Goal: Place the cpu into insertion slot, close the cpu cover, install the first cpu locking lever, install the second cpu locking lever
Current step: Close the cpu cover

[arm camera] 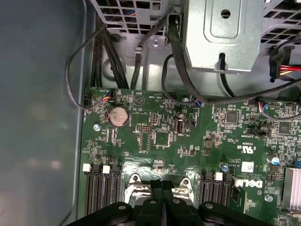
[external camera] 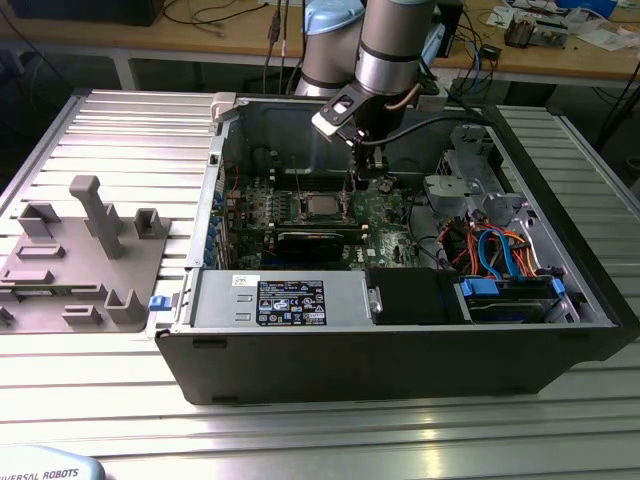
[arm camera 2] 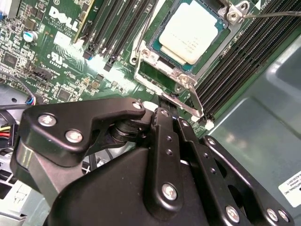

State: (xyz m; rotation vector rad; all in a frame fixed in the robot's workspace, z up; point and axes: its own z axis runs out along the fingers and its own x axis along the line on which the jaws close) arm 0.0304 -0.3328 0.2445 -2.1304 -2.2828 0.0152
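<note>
An open computer case (external camera: 400, 360) lies on a ribbed metal surface (external camera: 130, 130). A grey plastic stand (external camera: 100, 260) sits at the exterior view's left, and a wooden surface (external camera: 100, 40) with cables is behind. The claw (external camera: 368, 172) hangs inside the case near the cpu (external camera: 320, 203).

In the second wrist view, its fingers (arm camera 2: 164, 127) are squeezed narrow with nothing seen between them, just beside the cpu cover (arm camera 2: 175, 75), which stands open beside the cpu.

In the first wrist view, the claw is over the green board (arm camera: 164, 136).
</note>
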